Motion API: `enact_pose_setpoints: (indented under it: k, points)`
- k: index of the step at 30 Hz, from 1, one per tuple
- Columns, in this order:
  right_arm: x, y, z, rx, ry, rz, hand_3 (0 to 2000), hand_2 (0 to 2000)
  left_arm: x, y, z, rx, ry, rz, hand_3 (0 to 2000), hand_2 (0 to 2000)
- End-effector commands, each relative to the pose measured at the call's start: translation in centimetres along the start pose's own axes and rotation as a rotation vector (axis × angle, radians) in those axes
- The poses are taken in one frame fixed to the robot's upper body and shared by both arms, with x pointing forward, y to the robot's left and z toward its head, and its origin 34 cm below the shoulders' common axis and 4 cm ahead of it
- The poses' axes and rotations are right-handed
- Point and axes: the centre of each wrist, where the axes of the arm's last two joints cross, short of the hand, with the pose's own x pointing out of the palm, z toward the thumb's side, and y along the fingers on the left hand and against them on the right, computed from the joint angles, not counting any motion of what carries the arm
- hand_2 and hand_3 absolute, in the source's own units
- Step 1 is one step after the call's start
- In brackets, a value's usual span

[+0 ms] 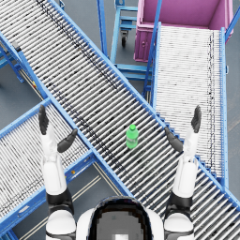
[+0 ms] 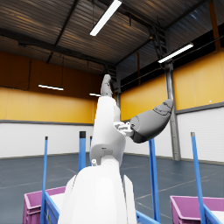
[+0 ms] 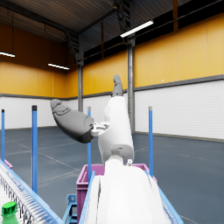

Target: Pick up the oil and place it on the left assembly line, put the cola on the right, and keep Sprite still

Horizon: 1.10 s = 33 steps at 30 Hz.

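My left hand (image 1: 49, 133) is up and open. Its fingers (image 1: 43, 119) are straight, and the thumb sticks out to the side, well apart from them. It holds nothing and touches nothing. My right hand (image 1: 188, 133) is just the same: fingers (image 1: 196, 118) straight, thumb out wide, nothing in it.

The green Sprite bottle (image 1: 132, 137) stands on the middle roller line (image 1: 84, 84), about halfway between its two blue edges. It is between my two hands and apart from both. It stands straight up, so its long way goes up and down, with the cap on top.

My left hand is over the left line (image 1: 18, 154), near the edge where it meets the middle one. My right hand is by the middle line's right edge, near the right line (image 1: 187, 70). A pink bin (image 1: 183, 11) sits at that line's far end.
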Motion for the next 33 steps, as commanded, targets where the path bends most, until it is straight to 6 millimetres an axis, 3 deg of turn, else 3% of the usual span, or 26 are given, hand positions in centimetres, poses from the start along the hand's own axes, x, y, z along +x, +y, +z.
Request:
enact_pose_setpoints:
  k: [1,21,33]
  points:
    - [-0.12,-0.24,0.32,-0.015,0.002,-0.004,0,0,-0.03,0.37,0.35,0.018,0.002,0.0,0,0]
    - [-0.02,0.18,-0.57,0.023,-0.005,-0.006,0,0,0.19,0.1,0.02,0.003,-0.006,-0.002,0,0]
    - [0.11,-0.16,-0.02,-0.002,-0.007,-0.003,0,0,0.21,0.01,0.06,0.003,-0.009,0.0,0,0]
